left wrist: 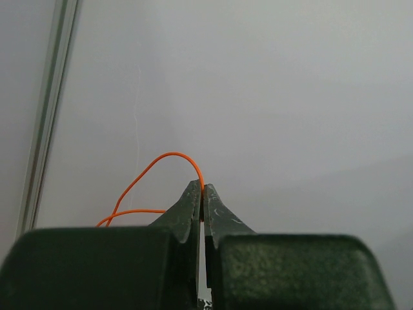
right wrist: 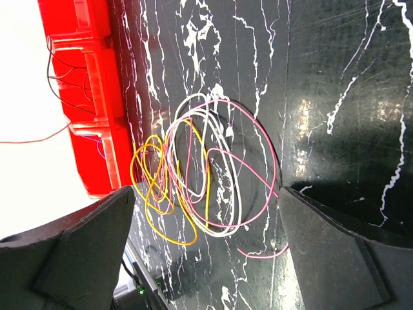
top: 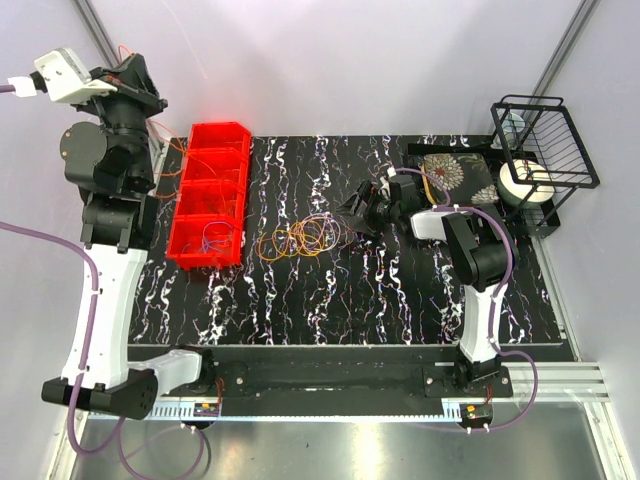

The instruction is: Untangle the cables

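Orange, yellow, pink and white wire loops: the cables (top: 300, 238) are lying in a loose tangle near the middle of the black marbled bench (top: 400, 290), spreading out more left to right than front to back in the overhead view.

Right tool (right wrist: 206, 190): standing wide, holding nothing, low over the bench. It is facing the tangle from the right, and in the wrist view the loops are sitting framed between its two fingers. The pink outer loop is lying nearest to it and the yellow coils farther off towards the bin. Nothing is standing between this tool and the tangle, and this arm is by far the nearer one.

Left tool (left wrist: 202, 187): pinched shut on a single orange wire (left wrist: 168, 155), which is arching up from the tips and trailing down to the left. This arm is reaching high at the far left corner, well apart from the tangle.

Red bin (top: 210, 195): divided into compartments and sitting just left of the tangle, with a few thin wires lying in the near compartment. Judgement: any pull to the left is risking dragging loops against its wall.

Black wire basket (top: 545, 140): sitting at the far right corner behind the right arm, well out of the way.
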You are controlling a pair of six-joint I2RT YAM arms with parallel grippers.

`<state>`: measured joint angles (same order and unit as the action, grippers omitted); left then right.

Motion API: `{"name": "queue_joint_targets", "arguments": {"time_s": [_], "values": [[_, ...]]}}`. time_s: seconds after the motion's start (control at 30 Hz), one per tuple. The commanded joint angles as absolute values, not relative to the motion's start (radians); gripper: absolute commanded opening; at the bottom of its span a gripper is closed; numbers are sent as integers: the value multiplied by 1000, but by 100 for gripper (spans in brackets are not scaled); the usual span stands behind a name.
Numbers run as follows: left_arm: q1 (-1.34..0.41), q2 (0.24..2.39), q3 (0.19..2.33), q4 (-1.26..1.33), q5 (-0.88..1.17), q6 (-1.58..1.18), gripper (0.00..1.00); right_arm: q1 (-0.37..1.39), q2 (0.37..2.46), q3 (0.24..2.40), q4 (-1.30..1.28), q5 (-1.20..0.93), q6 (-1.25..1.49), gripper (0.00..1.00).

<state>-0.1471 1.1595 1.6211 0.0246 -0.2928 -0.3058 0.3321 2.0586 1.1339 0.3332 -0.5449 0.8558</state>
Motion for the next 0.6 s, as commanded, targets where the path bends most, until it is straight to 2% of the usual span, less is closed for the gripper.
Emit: {"name": "queue_joint_targets", "arguments": {"time_s": [0.0,0.37,0.57], "values": [[-137,1184,1641,74,-291,-296,0,339,2098,1147,299,-548,851,100],[-106,1285,1603,100,-301,-308,0,339,2108,1154,295,-557,851,100],[-72,1267,1451,144,-304,-370,0,339,2121,1160,295,-560,856,100]]}}
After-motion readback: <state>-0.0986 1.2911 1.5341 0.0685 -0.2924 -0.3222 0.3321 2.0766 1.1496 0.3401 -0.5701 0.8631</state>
